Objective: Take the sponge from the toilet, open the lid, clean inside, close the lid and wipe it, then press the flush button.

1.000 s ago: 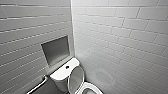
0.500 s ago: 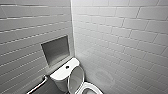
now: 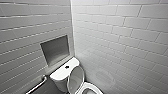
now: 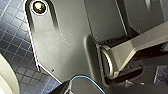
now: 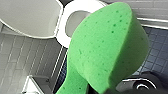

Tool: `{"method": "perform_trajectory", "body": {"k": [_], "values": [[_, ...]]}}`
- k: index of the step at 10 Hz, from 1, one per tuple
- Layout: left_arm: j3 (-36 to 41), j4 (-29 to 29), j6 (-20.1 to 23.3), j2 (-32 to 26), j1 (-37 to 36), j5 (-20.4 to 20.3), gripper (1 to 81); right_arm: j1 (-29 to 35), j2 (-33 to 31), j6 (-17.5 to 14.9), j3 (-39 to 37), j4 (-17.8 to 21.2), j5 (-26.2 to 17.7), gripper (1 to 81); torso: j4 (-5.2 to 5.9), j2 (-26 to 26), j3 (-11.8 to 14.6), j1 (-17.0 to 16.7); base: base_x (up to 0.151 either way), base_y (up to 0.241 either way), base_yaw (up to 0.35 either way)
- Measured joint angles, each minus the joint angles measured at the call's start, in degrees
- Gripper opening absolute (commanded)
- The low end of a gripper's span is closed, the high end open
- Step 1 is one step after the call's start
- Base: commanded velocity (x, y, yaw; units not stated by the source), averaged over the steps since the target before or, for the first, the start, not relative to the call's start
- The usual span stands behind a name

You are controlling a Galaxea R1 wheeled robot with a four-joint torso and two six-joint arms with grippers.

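Tiled corner (image 3: 72, 30); sponge (image 5: 105, 47) aloft; lid (image 3: 75, 78) upright

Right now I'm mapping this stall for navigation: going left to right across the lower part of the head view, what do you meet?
Grab rail → flush button → lid → toilet bowl rim → tiled wall.

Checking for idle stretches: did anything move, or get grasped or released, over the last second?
The right gripper moved up and sideways, still holding the sponge. In the head view the lid is up as before, by the tank, the flush button sits on the tank top, and the wall niche and grab bar keep their places. The sponge hangs before the right wrist camera, over the open toilet.
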Motion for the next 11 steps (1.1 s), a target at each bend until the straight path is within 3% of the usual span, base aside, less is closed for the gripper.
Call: {"method": "perform_trajectory", "body": {"k": [4, 6, 11], "values": [[0.00, -0.07, 0.00, 0.30, 0.29, -0.02, 81.1, 8.46, 0.22, 1.41, -1.65, 0.44, -0.33, 1.0, 0.00, -7.76, -6.99, 5.02, 0.000, 0.000, 0.000], [0.00, -0.11, 0.00, 0.54, 0.63, -0.07, 81.1, 11.33, 4.16, 1.49, -5.68, 0.55, -1.37, 1.0, 0.00, -11.34, -7.82, 7.28, 0.000, 0.000, 0.000], [-0.02, -0.13, -0.04, 0.78, 2.39, -0.07, 81.1, 19.60, 18.22, 1.83, -22.58, 0.61, -9.69, 1.0, 0.00, -22.10, -8.15, 14.03, 0.000, 0.000, 0.000]]}}
